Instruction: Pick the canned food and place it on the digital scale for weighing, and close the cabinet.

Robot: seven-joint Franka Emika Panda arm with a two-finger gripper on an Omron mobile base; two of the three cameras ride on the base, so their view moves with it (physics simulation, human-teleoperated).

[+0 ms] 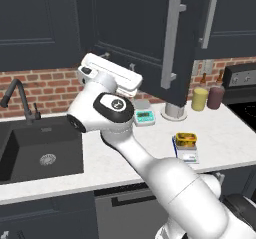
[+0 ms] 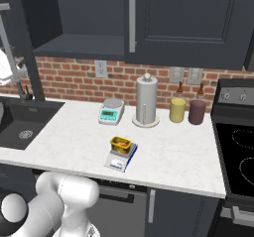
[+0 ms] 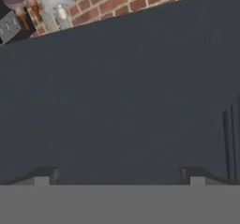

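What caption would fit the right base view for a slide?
Canned food resting on the digital scale on the counter, cabinet left open above.

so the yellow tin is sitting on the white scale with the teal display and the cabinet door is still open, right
Not quite. The yellow tin sits on the blue-edged square scale near the counter's front, as the right base view shows; the white scale is bare. The cabinet door is indeed open.

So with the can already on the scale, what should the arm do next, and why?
Probably push the open cabinet door shut: the canned food already sits on the digital scale, and the open gripper faces the door's dark panel.
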